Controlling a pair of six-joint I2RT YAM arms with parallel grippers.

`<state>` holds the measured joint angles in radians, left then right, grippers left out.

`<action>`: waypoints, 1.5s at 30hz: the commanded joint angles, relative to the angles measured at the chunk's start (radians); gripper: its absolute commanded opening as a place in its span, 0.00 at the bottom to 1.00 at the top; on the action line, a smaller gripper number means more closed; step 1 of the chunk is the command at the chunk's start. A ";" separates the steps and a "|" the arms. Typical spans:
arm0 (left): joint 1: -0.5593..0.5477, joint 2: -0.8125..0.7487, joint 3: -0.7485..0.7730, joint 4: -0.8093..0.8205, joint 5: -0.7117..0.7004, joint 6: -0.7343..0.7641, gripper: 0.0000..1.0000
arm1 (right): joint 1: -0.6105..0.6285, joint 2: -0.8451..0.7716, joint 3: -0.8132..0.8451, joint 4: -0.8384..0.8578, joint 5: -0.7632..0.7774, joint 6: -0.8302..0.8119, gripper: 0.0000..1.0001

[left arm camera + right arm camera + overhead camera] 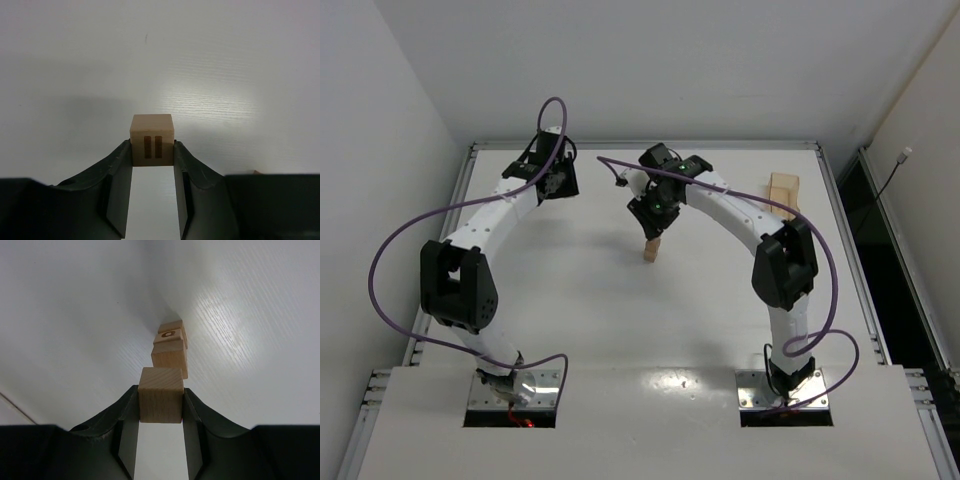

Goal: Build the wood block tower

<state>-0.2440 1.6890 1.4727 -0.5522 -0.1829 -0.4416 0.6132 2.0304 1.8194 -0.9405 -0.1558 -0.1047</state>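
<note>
While the left tool (152, 150) clamps the marked cube (152, 129) toward the desk's (720, 330) far left, the right tool (160, 402) near mid-desk grips a plain cube (160, 385) just over the tower (170, 355); whether that cube touches the top one I cannot tell; slabs (783, 190) lie at the far right

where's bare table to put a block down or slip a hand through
Biggest bare patch: the table between the left arm and right arm, nearer than the tower. The strip from tower to left arm is bare. Crowded: at the tower, where the right fingers hold a block, and by the slabs far right.
</note>
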 commanded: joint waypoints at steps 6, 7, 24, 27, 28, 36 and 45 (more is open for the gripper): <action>0.009 0.003 0.040 0.006 0.003 0.001 0.00 | 0.005 0.027 -0.006 0.029 0.022 -0.001 0.00; 0.009 0.003 0.040 0.006 0.003 0.001 0.00 | 0.005 0.027 -0.006 0.038 0.022 -0.001 0.00; 0.009 0.012 0.040 0.006 0.013 0.001 0.00 | 0.005 0.037 -0.015 0.039 0.027 -0.003 0.11; 0.009 0.012 0.040 0.006 0.013 0.001 0.00 | 0.005 0.037 -0.025 0.039 0.027 -0.003 0.16; 0.009 0.012 0.040 0.006 0.013 0.001 0.00 | 0.005 0.037 -0.025 0.039 0.027 -0.003 0.18; 0.018 0.021 0.040 0.006 0.013 0.001 0.00 | 0.005 0.028 -0.043 0.039 0.006 -0.012 0.42; 0.018 0.021 0.031 0.006 0.013 0.001 0.00 | 0.005 -0.005 -0.065 0.083 -0.022 -0.021 0.58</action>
<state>-0.2394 1.7168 1.4746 -0.5526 -0.1787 -0.4419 0.6132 2.0693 1.7676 -0.9058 -0.1524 -0.1211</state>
